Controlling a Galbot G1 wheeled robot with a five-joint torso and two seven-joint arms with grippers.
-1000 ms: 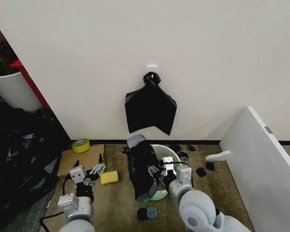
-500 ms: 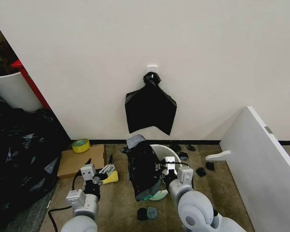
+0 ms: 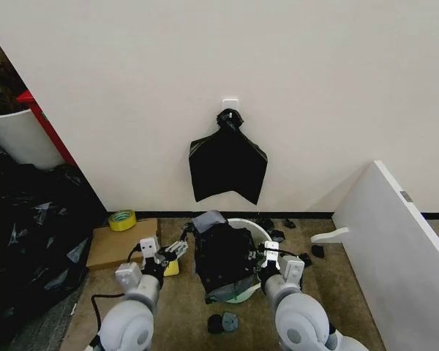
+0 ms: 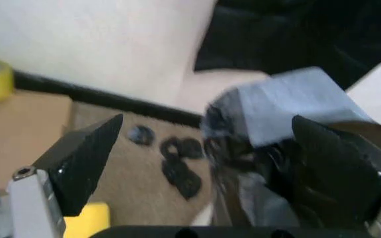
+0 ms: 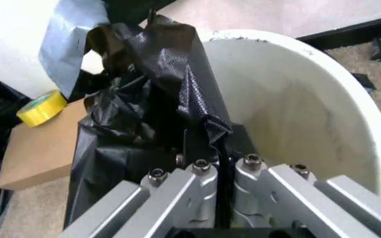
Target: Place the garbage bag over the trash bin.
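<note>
The white trash bin [image 3: 254,226] stands on the floor by the wall. The black garbage bag [image 3: 223,257] is draped over its left side and front, with a grey taped patch [image 3: 207,219] at its top. My right gripper [image 3: 265,253] is at the bin's right rim, shut on the bag's edge. In the right wrist view its silver fingers [image 5: 200,191] pinch the bag [image 5: 170,94] at the bin's [image 5: 296,114] mouth. My left gripper [image 3: 178,249] is open just left of the bag. In the left wrist view, the left gripper [image 4: 207,120] has its black fingers spread around the bag's taped edge [image 4: 277,109].
A flat black bundle [image 3: 228,165] hangs on the wall above the bin. A yellow tape roll [image 3: 122,219], cardboard [image 3: 111,243] and a yellow sponge [image 3: 172,268] lie to the left. Black sheeting [image 3: 29,248] is heaped far left. A white board [image 3: 395,248] leans at right. Black scraps [image 3: 223,322] litter the floor.
My left gripper has moved right, from beside the sponge up to the bag's left edge. My right gripper has shifted right, spreading the bag wider across the bin.
</note>
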